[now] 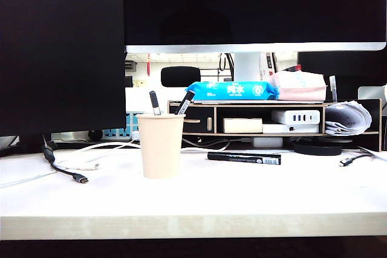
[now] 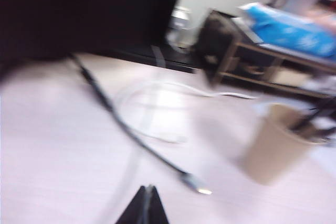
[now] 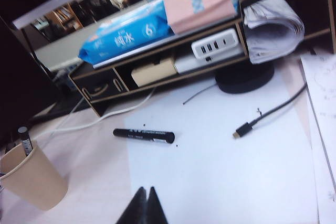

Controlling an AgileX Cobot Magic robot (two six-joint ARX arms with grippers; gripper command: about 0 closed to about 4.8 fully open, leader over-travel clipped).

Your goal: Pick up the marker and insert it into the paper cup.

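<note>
Two pens already stand tilted in the paper cup [image 1: 160,145], their black tips poking above its rolled rim, which suggests the cup serves as the holder the task wants filled. That cup stands upright left of centre in the exterior view, on the white table [image 1: 193,200]. The marker [image 1: 244,158] lies flat on the table to the right of the cup and a little behind it, well apart from it, its barcode-labelled end pointing right; lying on its side in open space, it looks easy to reach from above. Behind it runs a low wooden shelf [image 1: 266,106] with a blue wipes pack [image 1: 233,90] on top, and a loose black cable [image 1: 63,169] trails at lower left. Neither arm shows in the exterior view. At the bottom edge of the right wrist view, the right gripper [image 3: 143,206] has its fingers pressed together, holding nothing, and hangs above the table clear of the marker [image 3: 144,136], which sits mid-frame. In the blurred left wrist view, the left gripper [image 2: 144,206] also appears closed and empty at bottom centre, with the cup [image 2: 275,148] off at the right. By my judgement the pick-up has not yet begun.
</note>
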